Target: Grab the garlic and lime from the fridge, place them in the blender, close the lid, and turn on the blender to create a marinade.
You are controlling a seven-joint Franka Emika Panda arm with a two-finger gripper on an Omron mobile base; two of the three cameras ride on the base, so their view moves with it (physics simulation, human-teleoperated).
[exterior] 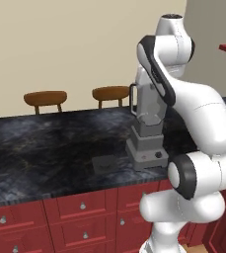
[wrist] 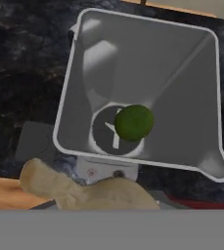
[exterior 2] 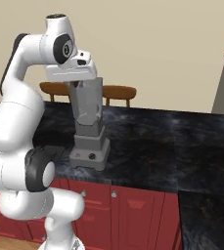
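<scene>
Lime [wrist: 134, 122] inside blender [wrist: 182, 88], unlabelled

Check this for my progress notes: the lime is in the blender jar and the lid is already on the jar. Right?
Only partly. The lime does lie in the blender jar, but the hand view shows the jar open; the lid lies on the counter beside the base.

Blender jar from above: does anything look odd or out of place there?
Nothing stands out. The lime lies at the bottom of the open blender jar, the lid lies flat on the counter beside it, and the garlic is held in my gripper.
</scene>
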